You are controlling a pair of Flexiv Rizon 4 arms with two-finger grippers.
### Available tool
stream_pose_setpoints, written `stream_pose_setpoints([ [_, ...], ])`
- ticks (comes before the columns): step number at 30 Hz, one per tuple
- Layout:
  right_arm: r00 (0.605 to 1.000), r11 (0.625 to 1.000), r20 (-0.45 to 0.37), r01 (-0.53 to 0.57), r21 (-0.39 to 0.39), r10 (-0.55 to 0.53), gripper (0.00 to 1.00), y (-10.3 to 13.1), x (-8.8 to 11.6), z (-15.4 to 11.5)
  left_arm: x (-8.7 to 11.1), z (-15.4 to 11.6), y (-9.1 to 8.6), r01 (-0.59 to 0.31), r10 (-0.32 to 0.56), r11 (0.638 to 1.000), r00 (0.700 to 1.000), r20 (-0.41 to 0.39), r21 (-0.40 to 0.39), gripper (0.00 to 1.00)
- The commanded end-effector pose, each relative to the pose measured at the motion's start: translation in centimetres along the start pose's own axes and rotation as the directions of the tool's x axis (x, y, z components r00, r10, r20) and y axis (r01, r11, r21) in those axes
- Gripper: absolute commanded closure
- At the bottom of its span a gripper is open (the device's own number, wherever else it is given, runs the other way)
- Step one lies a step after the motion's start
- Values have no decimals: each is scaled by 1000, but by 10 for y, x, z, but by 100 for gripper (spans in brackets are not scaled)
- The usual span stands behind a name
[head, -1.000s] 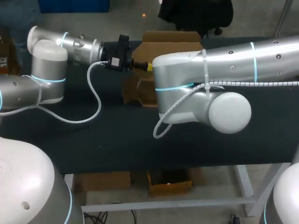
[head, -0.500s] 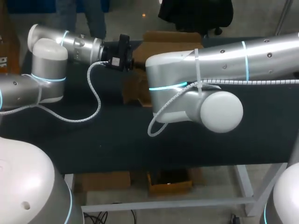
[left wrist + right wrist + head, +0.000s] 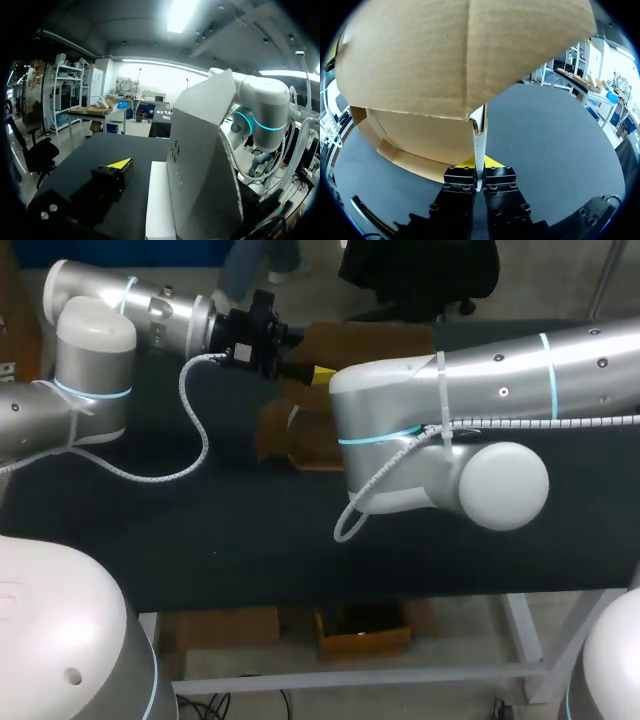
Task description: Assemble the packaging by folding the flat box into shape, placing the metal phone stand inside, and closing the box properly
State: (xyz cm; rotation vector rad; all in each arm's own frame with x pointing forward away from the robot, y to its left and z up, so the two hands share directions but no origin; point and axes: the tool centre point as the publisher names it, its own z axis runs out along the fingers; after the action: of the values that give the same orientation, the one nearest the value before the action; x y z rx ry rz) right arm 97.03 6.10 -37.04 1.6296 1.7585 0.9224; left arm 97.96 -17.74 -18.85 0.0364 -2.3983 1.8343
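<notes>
The part-folded brown cardboard box (image 3: 280, 445) sits near the middle of the black table top (image 3: 240, 540), between the two arms. The right gripper (image 3: 479, 164) is clenched on it. In the right wrist view one thin upright wall of the box stands edge-on between the two yellow tips, pinched from both sides, and runs straight ahead from the jaws. A wide flap spreads above it, and a lower panel curves off to one side just over the table. In the head view that gripper is hidden under the right arm (image 3: 480, 390), which lies across past the middle.

The left gripper (image 3: 316, 373) is at the box's far left side, level with its upper flaps — touching or just beside, I cannot tell which, but its jaws are open. In the left wrist view a broad pale face of the box rises just beside it, tilted.

So the box lies ahead of the right gripper and to one side of the left one. The right arm has the hold, and the left gripper is opening, not pressing that broad face against that hold.

The metal phone stand shows in no view. Small dark marks sit on the pale face in the left wrist view — too small to read. No other writing shows on the box.
</notes>
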Motion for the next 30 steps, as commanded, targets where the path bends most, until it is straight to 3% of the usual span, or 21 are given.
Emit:
stream_pose_setpoints([
  [1, 998, 1000, -67, 1, 7, -1, 100, 2, -7, -3, 14, -13, -12, -25, 25, 1000, 999, 48, -15, 0],
  [20, 973, 1000, -232, -15, 5, 15, 100, 6, -15, -11, 35, -43, -19, -115, 119, 992, 990, 82, -49, 0],
  [30, 963, 1000, -269, -22, -14, 17, 100, 8, -19, -19, 44, -58, -28, -159, 164, 985, 983, 79, -66, 0],
])
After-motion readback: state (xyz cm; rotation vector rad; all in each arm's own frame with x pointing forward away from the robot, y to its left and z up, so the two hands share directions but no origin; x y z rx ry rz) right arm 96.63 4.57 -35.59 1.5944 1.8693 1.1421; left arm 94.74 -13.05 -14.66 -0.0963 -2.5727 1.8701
